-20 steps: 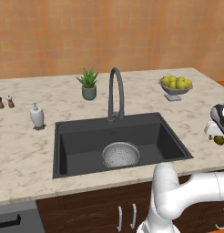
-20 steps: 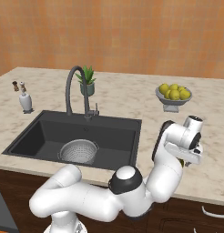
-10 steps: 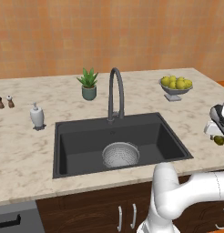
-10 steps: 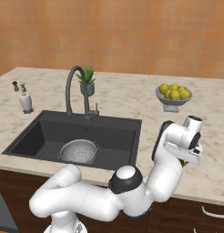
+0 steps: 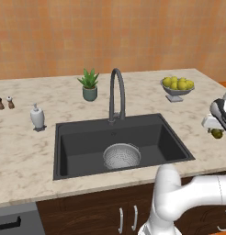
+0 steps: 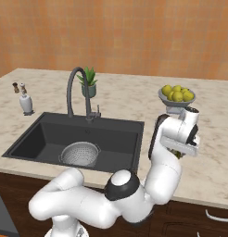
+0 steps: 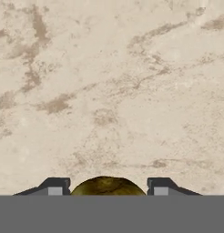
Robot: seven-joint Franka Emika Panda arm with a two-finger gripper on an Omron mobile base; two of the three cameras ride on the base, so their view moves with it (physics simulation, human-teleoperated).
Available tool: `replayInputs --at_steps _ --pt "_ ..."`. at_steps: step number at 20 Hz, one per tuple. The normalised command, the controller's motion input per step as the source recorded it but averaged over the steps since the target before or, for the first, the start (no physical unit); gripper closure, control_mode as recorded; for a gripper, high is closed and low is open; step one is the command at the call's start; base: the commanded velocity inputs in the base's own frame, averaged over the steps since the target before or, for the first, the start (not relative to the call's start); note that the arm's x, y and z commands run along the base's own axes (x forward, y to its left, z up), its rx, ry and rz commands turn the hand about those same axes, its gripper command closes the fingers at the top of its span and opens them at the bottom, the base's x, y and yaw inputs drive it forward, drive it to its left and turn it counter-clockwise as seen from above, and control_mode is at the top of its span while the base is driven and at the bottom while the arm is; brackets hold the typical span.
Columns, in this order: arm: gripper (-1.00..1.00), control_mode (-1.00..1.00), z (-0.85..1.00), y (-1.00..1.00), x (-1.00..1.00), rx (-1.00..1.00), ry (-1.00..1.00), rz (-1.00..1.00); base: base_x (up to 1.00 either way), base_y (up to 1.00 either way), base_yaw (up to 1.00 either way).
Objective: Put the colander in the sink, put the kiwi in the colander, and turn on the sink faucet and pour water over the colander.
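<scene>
Olive-green kiwi [image 7: 107, 185] clasped between the gripper [image 7: 107, 187] fingertips, above marble countertop [image 7: 112, 82] right of the sink [image 5: 82, 135]; colander [image 5: 121, 155] inside that sink.

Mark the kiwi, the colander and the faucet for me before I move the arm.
kiwi [image 7: 107, 185]: hand view, its rounded top between the finger tips.
colander [image 5: 121, 156]: left base view, the perforated inside, in the sink.
faucet [image 5: 115, 94]: left base view, the upright neck below the arch.
</scene>
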Motion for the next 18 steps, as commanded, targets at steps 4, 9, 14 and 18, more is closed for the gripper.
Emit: replayInputs --at_steps 4,9,14,18 --pt "1.0 -1.0 0.27 0.82 0.26 -0.13 -0.17 -0.01 0.0 0.0 0.0" --pt "1.0 -1.0 0.09 0.91 0.15 0.0 -0.18 0.0 0.0 0.0 0.0" --pt "1.0 -1.0 0.21 0.72 0.19 0.03 -0.09 0.0 0.0 0.0 0.0" --pt "1.0 -1.0 0.26 0.66 0.22 0.07 0.0 0.0 0.0 0.0 0.0"
